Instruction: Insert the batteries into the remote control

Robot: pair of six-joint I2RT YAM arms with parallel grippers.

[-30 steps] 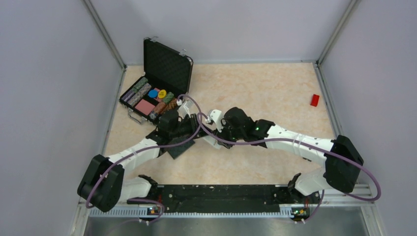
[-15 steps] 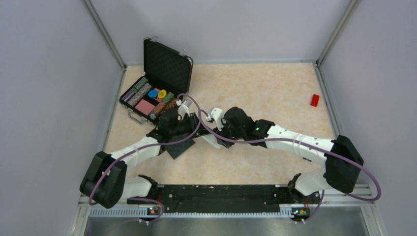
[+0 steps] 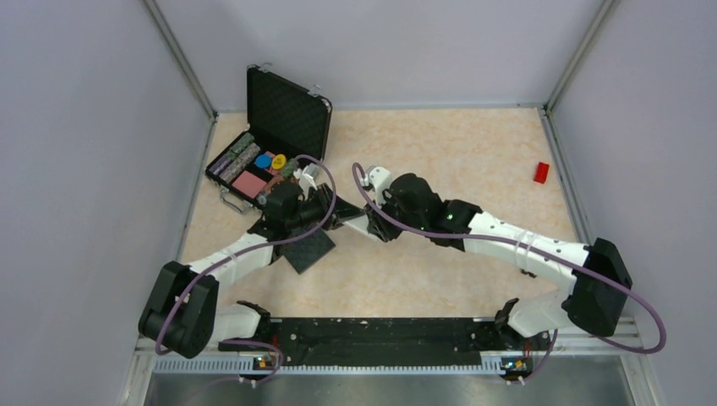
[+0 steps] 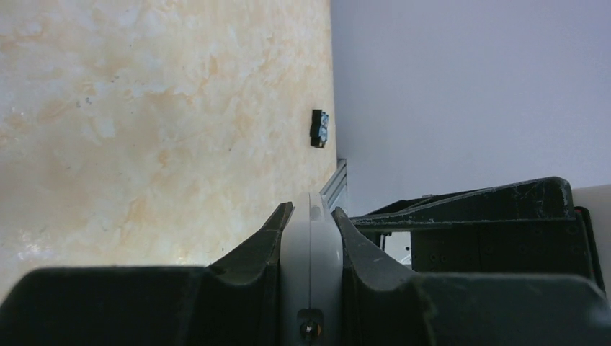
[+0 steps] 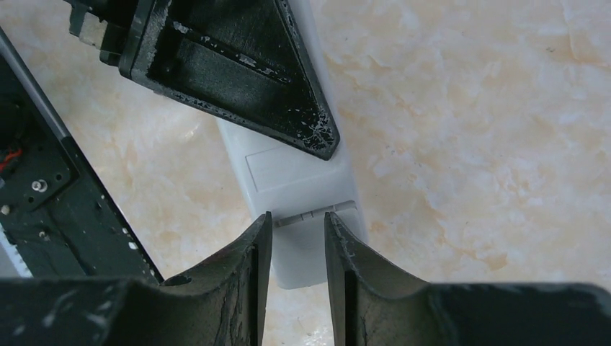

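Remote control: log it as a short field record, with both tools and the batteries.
remote control: white back toward right wrist camera, battery cover looks closed
left tool: shut on the remote control, across its flat faces
right tool: narrowly open, tips at the cover seam, contact unclear
batteries: not visible in any view

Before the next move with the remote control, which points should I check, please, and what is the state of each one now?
1. The left gripper grips the remote control: ok, clamped edge-on.
2. The plain white back faces the right gripper: ok.
3. Battery slot open: not ok, the back looks closed.
4. The right gripper is free: ok, narrow gap, nothing between its fingers.
5. Sight of the batteries: cannot tell, none shows in any view.
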